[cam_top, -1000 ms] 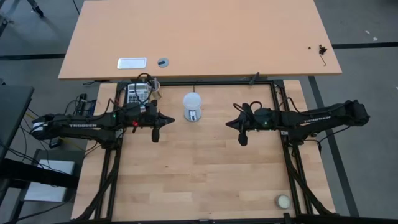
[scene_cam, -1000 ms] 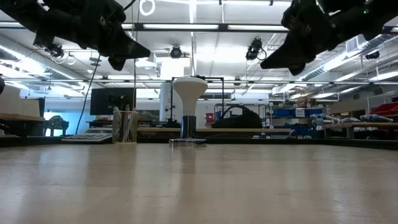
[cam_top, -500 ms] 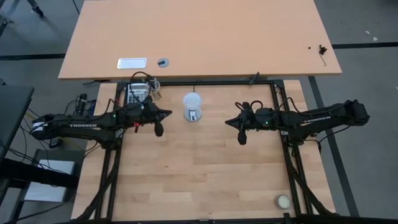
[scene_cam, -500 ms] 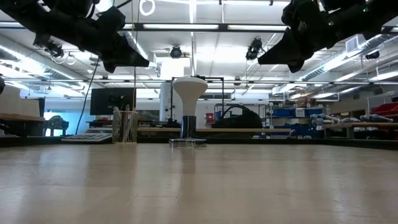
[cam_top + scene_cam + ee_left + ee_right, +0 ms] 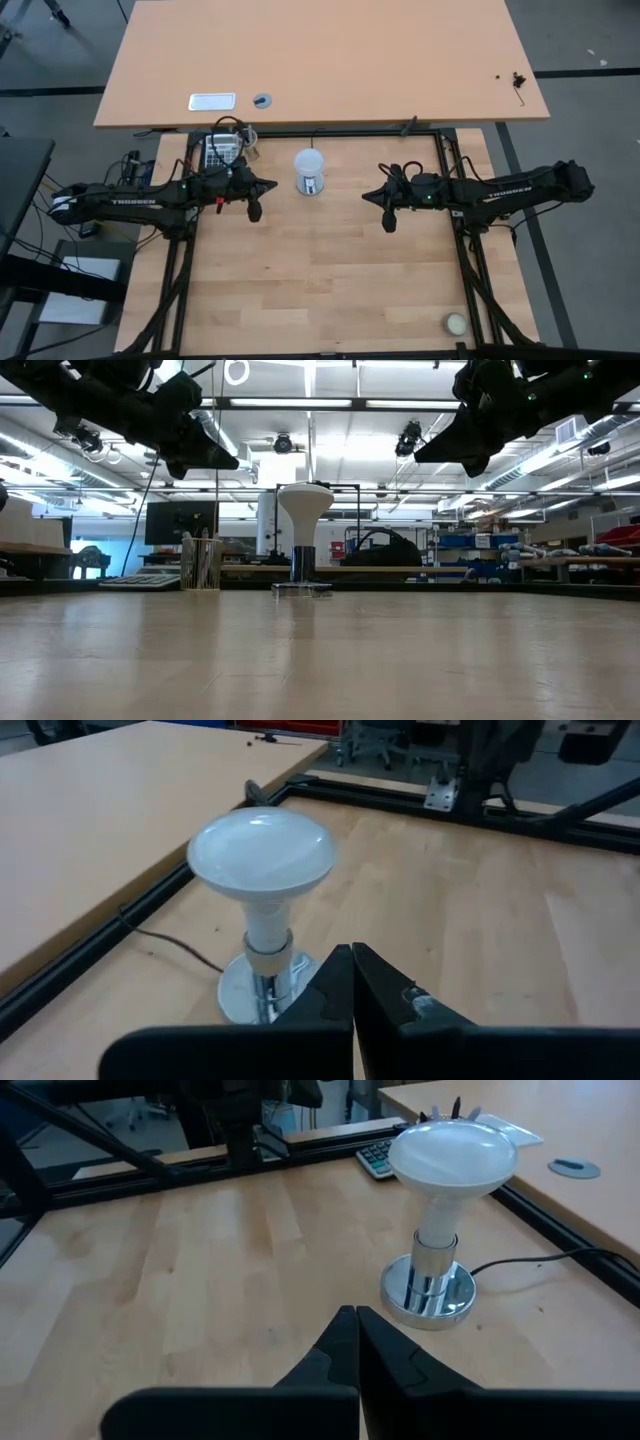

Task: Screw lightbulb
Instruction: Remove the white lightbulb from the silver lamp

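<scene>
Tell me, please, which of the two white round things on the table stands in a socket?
The lightbulb between the grippers at the table's far edge: it stands upright in the silver socket. The small cream disc lies loose at the near right corner.

The lightbulb [image 5: 309, 165], a white frosted reflector type with a broad, flattened dome narrowing to a slim neck, stands upright, dome uppermost [image 5: 261, 855]. Its grey metal base sits in the raised centre of a round silver socket disc [image 5: 428, 1298] lying flat on the wooden worktop [image 5: 320, 270], near the worktop's far edge, between the two arms.
</scene>
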You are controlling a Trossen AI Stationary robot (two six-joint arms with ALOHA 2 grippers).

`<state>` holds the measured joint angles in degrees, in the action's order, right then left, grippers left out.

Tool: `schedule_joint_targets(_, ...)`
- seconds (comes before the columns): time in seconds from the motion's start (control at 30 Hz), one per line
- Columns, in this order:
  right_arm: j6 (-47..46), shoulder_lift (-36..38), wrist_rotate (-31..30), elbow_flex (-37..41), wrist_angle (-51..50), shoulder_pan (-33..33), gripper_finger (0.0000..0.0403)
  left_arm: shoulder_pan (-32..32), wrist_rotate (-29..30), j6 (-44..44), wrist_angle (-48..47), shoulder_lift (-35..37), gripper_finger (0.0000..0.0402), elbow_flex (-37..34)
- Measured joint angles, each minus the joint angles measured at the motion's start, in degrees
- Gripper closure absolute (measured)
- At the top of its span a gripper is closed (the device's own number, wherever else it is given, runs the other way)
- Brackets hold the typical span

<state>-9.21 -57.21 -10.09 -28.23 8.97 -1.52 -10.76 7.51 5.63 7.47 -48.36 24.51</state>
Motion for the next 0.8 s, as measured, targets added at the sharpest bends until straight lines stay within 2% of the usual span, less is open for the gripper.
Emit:
schedule_joint_targets(0.43,-2.42,-0.02,0.30,0.00,-0.02,0.00,0.0380,0.02,-0.99,1.01,2.27,0.00,0.0401,0.00)
schedule_joint_targets(0.57,-2.85,-0.55,0.31,-0.02,0.02,0.00,0.0388,0.02,-1.47,0.79,4.37,-0.02,0.0401,0.10)
schedule_joint_targets(0.8,-3.21,-4.43,-0.07,-0.02,3.45,0.00,0.0396,0.02,-6.05,-1.75,3.35,-4.42,0.0401,5.60)
